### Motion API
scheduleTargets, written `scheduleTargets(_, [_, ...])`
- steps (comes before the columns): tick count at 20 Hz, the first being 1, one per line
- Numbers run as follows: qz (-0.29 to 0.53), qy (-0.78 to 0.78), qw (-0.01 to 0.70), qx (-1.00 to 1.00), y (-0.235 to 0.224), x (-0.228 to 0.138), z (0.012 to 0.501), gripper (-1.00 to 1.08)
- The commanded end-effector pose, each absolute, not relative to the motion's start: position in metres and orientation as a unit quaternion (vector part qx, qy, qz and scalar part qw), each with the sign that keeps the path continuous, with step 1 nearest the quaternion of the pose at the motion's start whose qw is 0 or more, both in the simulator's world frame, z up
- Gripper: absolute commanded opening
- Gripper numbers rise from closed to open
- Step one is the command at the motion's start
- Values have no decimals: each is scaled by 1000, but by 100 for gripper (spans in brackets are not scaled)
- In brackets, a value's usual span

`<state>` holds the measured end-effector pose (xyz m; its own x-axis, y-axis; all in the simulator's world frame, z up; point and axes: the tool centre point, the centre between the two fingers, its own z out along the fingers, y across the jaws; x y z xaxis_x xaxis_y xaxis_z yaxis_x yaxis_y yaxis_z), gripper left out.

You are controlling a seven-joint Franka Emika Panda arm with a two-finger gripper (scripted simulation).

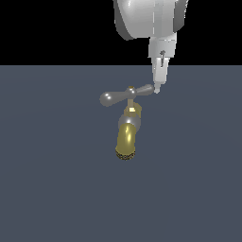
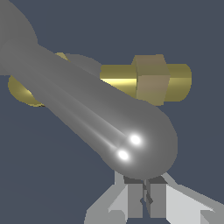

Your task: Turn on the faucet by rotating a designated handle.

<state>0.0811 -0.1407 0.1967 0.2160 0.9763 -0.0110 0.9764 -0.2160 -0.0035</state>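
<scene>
**Pincer set against handle end; rotation not yet evident**

The pincer (image 1: 157, 89) hangs from above with its fingers pressed together, nothing between them; the wrist view shows the two pads (image 2: 136, 197) meeting with only a hairline seam. Its tip sits at, and appears to touch, the right-hand bulbous end of the handle (image 1: 126, 95), the silver-grey crossbar. In the wrist view that rounded end fills the frame directly ahead of the fingertips.

The rest of the faucet (image 1: 127, 134) lies below and beyond the pincer: brass stem under the crossbar's centre knob, then the gold spout curving down to its dotted tip over the grey desk (image 1: 47, 189).

Judgement: the step in hand is contact for a push, not a grasp. The next move calls for a sideways sweep that follows the bar's arc about the stem, keeping height so the closed tip does not slide off the rounded end.
</scene>
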Motion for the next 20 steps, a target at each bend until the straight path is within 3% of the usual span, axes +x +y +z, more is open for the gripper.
scheduleTargets(1, [0,639,0,769,-113,95,197,-100])
scheduleTargets(6, [0,639,0,769,-107,106,197,-100])
scheduleTargets(7, [-6,627,2,779,-132,97,196,-100])
scheduleTargets(20, [-1,638,0,770,-32,127,197,-100])
